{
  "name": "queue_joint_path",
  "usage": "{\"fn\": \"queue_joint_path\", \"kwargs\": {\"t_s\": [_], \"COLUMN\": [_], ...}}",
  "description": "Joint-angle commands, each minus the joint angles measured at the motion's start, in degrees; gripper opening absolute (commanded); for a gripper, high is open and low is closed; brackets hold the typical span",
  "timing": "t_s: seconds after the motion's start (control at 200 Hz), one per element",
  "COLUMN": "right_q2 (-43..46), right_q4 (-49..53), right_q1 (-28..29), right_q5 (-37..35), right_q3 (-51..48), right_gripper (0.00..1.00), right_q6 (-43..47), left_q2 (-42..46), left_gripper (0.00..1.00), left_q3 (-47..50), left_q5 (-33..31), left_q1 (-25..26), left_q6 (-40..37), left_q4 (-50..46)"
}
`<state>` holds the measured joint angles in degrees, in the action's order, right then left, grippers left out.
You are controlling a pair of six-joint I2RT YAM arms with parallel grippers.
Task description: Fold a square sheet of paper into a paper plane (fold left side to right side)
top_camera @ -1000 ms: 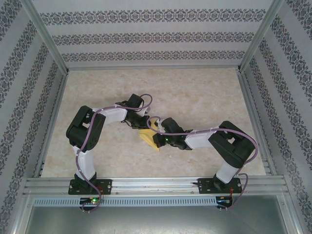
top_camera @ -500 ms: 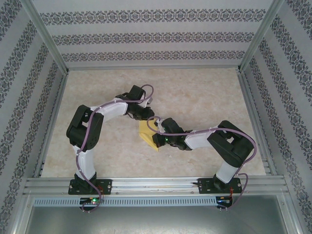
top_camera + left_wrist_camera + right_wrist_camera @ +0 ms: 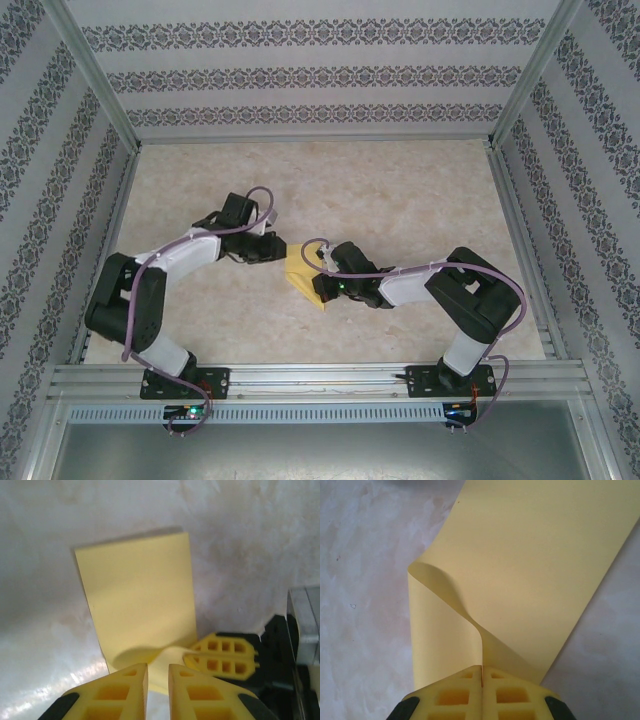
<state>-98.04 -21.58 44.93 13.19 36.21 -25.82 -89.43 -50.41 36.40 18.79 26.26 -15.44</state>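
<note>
At the near edge, both arms are bolted to an aluminium rail and reach inward over the marbled counter, meeting around its middle. The right gripper is pressed together on one lifted edge of the square sheet of paper. From that pinch the yellow sheet rises into a soft curl, while the rest of it lies flat on the counter beyond.

In the left wrist view, the left gripper hovers at the sheet's near edge. Its jaws are a narrow gap apart with nothing clamped between them. Just to one side, the right gripper's yellow fingers hold the curled corner. The sheet here looks like a tall rectangle.

From above, the paper sits between the two grippers, the left one just beside its far-left edge and the right one on its right edge. Behind the counter stands a patterned wall.
</note>
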Motion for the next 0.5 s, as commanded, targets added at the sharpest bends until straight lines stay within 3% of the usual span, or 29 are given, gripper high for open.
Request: {"fn": "queue_joint_path", "kwargs": {"t_s": [0.0,0.225,0.495], "right_q2": [-2.52,-2.68,-2.99], "right_q4": [3.73,3.9,4.49], "right_q1": [-0.63,-0.63,-0.72], "right_q5": [0.94,1.04,0.96], "right_q3": [-1.23,-1.31,-1.23], "right_gripper": [0.0,0.0,0.0], "right_q6": [-0.91,-0.9,-0.73], "left_q2": [1.78,0.13,-5.34], "left_gripper": [0.17,0.16,0.15], "left_q3": [4.86,8.58,6.91], "left_q5": [6.05,9.09,8.28], "left_q1": [0.83,3.89,7.84], "left_q6": [6.54,11.88,13.25], "left_q4": [7.54,14.75,17.52]}}
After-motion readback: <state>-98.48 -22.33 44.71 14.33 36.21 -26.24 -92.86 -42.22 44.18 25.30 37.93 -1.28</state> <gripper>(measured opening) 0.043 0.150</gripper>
